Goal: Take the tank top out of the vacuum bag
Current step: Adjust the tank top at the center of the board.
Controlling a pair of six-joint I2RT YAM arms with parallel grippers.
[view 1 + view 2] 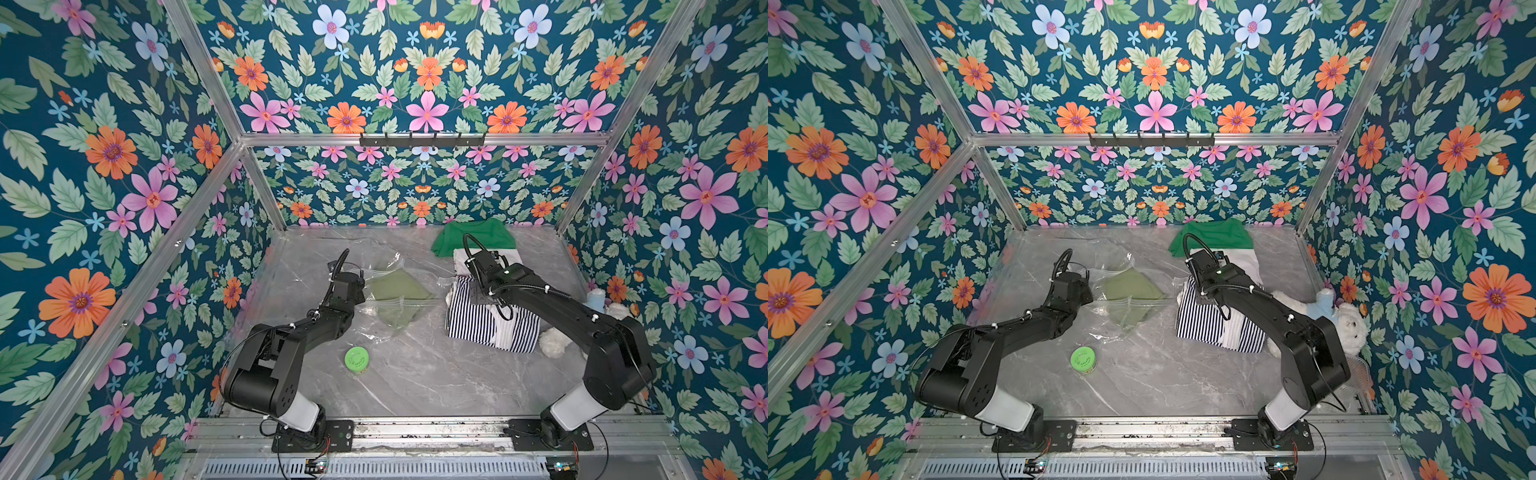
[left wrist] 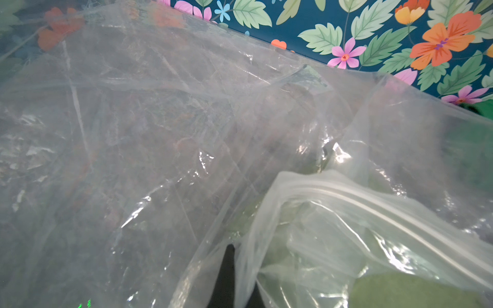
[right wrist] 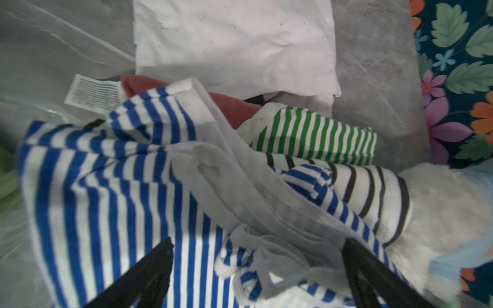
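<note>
The clear, crinkly vacuum bag (image 1: 388,326) (image 1: 1121,322) lies spread over the table's left half, with an olive green garment (image 1: 399,286) (image 2: 400,290) inside its open mouth. My left gripper (image 1: 360,289) (image 2: 237,256) is shut on the bag's edge beside the zip strip. The blue-and-white striped tank top (image 1: 469,320) (image 3: 112,186) lies outside the bag on a pile of clothes, its white straps bunched up. My right gripper (image 3: 257,242) hovers open just over those straps, holding nothing.
A green round lid (image 1: 356,360) sits on the marble table near the front. A green shirt (image 1: 473,237) and white folded cloth (image 3: 234,40) lie at the back right. A green-striped garment (image 3: 314,133) and a white teddy bear (image 1: 1350,328) crowd the right side.
</note>
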